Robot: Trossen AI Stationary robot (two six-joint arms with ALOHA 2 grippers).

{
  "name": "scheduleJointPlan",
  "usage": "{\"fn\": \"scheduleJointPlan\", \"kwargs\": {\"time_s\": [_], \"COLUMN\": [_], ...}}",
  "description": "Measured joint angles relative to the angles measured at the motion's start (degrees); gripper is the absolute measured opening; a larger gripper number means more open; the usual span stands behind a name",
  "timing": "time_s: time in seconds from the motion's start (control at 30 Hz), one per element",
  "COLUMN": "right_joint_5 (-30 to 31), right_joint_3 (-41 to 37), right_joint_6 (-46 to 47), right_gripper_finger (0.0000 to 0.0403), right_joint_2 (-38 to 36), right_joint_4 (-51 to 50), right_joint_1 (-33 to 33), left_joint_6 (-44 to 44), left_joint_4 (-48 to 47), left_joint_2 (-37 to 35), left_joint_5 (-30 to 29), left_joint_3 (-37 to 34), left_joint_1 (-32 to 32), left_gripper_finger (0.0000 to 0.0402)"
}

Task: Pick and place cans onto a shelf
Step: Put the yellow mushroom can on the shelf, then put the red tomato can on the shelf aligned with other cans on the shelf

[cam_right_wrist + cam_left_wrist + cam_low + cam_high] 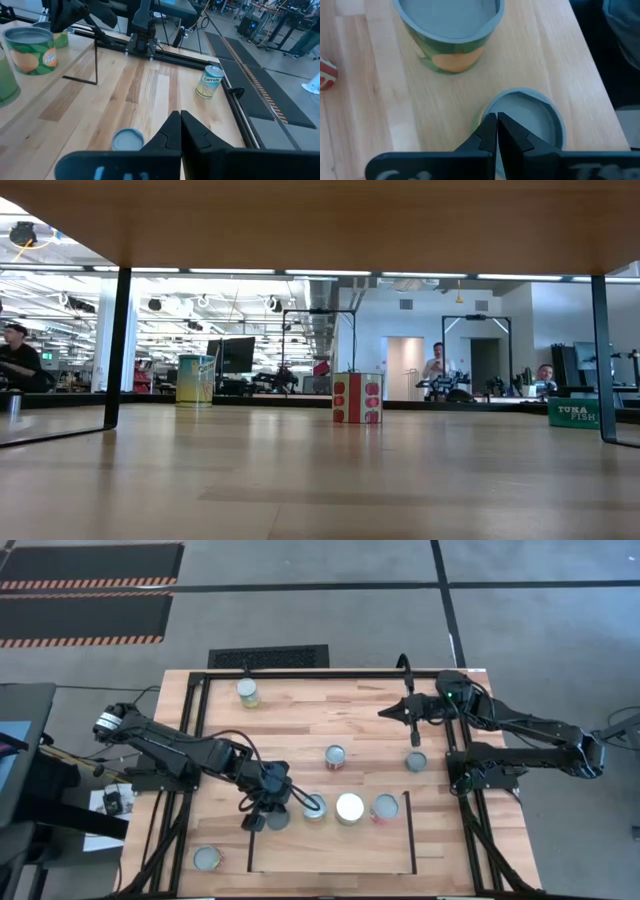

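Observation:
The shelf (330, 852) is a light-wood panel between thin black rails at the table's near middle. Several cans stand in a row on its far part: a grey-topped can (530, 117), a peach-label can (447, 35), a white-topped can (350, 808) and another can (385, 808). My left gripper (496, 119) is shut, right above the grey-topped can (280, 820) at the row's left end. My right gripper (176, 116) is shut and empty, high over the table's far right (386, 712), pointing left. My left gripper has its shut fingertips (490, 125) over the far part of the grey-topped can's lid (520, 107), coming from above. Whether they touch the lid, I cannot tell. The can stands upright on the shelf.
Loose cans stand on the table: a carrots can (247, 692) at the far left, a red-label can (335, 756) in the middle, a flat tuna can (416, 761) to the right, and one can (207, 858) at the near left. A black tubular frame (200, 720) borders the table.

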Motion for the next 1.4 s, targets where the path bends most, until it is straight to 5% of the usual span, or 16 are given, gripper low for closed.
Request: {"fn": "scheduleJointPlan", "kwargs": {"time_s": [0.77, 0.97, 1.1, 1.4], "right_joint_5": [0.0, -0.9, -6.6, -6.3], "right_joint_3": [0.0, -1.3, -6.6, -12.6], "right_joint_6": [-1.4, -3.0, -0.6, 6.6], "right_gripper_finger": [0.0011, 0.0007, 0.0004, 0.0005], "right_joint_2": [0.0, 0.0, -0.1, -0.2], "right_joint_4": [-1.3, -2.3, 2.8, 7.8], "right_joint_1": [-0.1, -1.6, -5.7, -11.0], "left_joint_6": [5.0, 7.4, 8.9, 11.5], "left_joint_4": [1.6, 8.5, 17.1, 40.1], "left_joint_2": [-6.1, -11.7, -15.5, -21.5], "left_joint_5": [-4.7, -1.6, -0.8, -6.9], "left_joint_3": [0.7, -8.4, -17.0, -32.8], "left_joint_1": [4.0, 11.5, 16.7, 24.6], "left_gripper_finger": [0.0, 0.0, 0.0, 0.0]}}
